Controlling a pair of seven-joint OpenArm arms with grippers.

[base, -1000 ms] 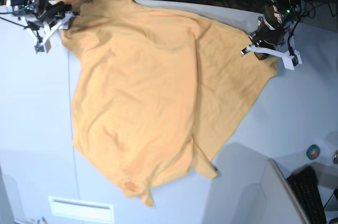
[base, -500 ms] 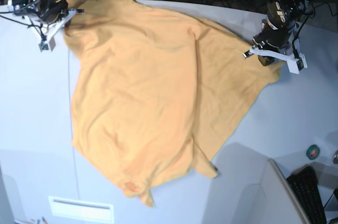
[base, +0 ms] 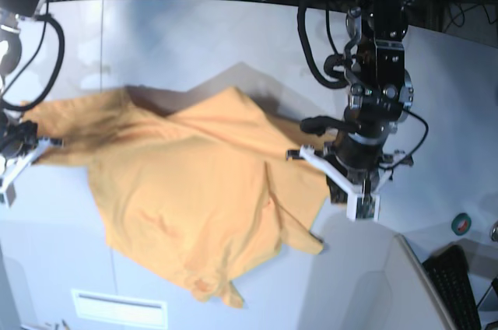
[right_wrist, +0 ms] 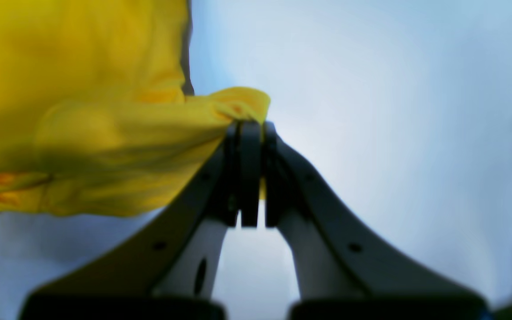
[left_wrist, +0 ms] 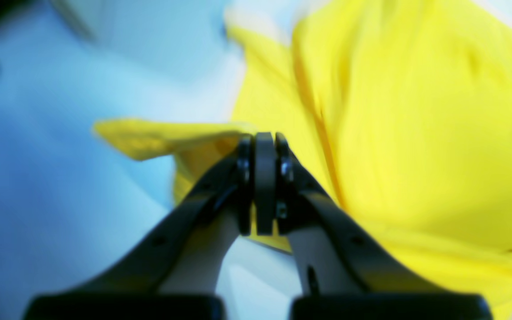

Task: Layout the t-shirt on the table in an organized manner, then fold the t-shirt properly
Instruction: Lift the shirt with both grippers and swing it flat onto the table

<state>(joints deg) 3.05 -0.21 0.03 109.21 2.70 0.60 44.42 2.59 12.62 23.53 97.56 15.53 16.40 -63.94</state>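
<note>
Left end effector: black, tapering fingers pressed together on a pinched fold of the t-shirt, at the garment's edge on the base view's right. Right end effector: same build, likewise clamped on a bunched corner of cloth, at the far left of the base view. Grips sit at opposite ends of the garment, probably so the cloth can be drawn out between the two arms and laid flat; the layout step appears in hand and folding not begun. T-shirt: soft orange-yellow cloth, thin and limp, its far edge lifted between the arms and its near part lying on the bench, rumpled, with creases through the middle, a flap doubled over near the right side and a small tail hanging toward the near edge. Bench: smooth, pale grey, matt, much larger than the shirt. Both wrist views blurred; weave and trim not legible.
</note>
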